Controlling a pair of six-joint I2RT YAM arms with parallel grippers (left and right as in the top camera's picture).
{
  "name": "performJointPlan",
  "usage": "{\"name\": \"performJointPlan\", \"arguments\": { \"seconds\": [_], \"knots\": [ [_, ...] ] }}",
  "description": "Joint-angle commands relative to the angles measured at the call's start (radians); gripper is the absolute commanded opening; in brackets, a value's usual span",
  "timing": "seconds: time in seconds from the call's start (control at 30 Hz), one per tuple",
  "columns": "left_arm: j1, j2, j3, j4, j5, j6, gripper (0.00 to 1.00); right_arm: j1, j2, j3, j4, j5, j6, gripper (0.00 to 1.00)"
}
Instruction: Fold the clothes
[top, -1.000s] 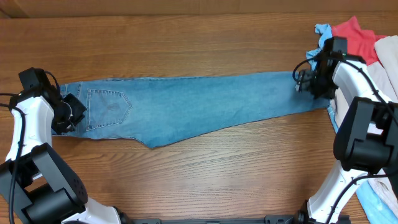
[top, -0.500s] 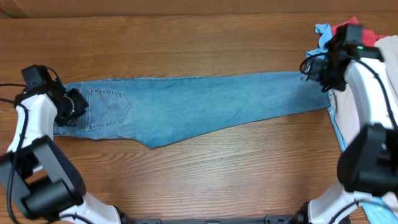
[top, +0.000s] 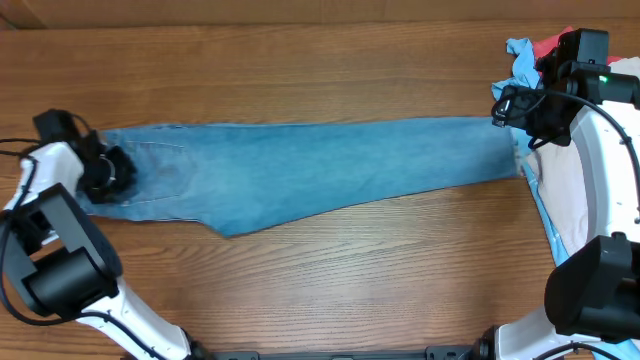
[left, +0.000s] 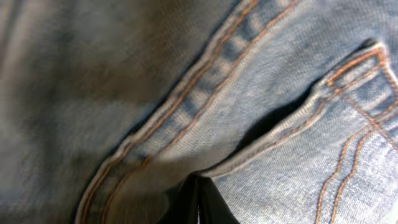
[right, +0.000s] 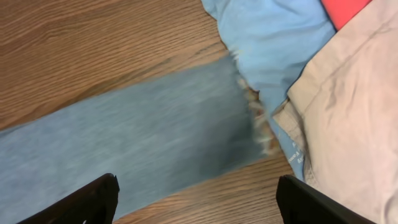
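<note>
The wooden table (top: 330, 290) is bare closest to the robot. Just past that, the blue jeans (top: 320, 165) lie flat and long across it, with the waist on the left and the leg ends on the right. The left gripper (top: 108, 172) is at the waist, and its fingers are pinched tight on a bit of denim. The right gripper (top: 508, 108) hangs over the frayed hem (right: 258, 118), with its fingers spread wide and holding nothing. Farther off, at the right edge, sits a pile: a beige garment (top: 575, 190), a light blue garment (top: 520, 55) and a red garment (top: 548, 45). The robot seems to be grabbing both ends for the next fold. Next, the right gripper probably must drop down and pinch the hem.
</note>
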Motion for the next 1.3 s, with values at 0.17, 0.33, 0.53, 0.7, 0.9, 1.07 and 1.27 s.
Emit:
{"name": "performJointPlan", "arguments": {
  "seconds": [0.17,0.33,0.53,0.7,0.9,1.07,1.27],
  "knots": [
    [0.040,0.034,0.290,-0.159,-0.003,-0.002,0.22,0.003,0.014,-0.011,-0.003,-0.050,-0.001,0.88],
    [0.003,0.034,0.367,-0.291,0.205,-0.001,0.34,-0.011,0.063,-0.064,0.008,-0.049,-0.041,0.92],
    [-0.065,0.034,0.365,-0.387,0.173,0.002,0.37,-0.085,0.174,-0.110,0.046,-0.133,-0.084,0.92],
    [-0.107,0.034,0.365,-0.407,0.170,0.003,0.37,-0.112,0.251,-0.110,0.069,-0.132,-0.086,0.92],
    [-0.139,0.034,0.364,-0.413,0.136,0.002,0.37,-0.114,0.332,-0.110,0.090,-0.205,-0.113,0.90],
    [-0.163,0.034,0.364,-0.416,0.120,0.002,0.37,-0.101,0.367,-0.110,0.113,-0.253,-0.113,0.82],
    [-0.177,0.034,0.364,-0.431,0.120,0.002,0.29,-0.098,0.375,-0.110,0.138,-0.252,-0.107,0.41]
  ]
}}
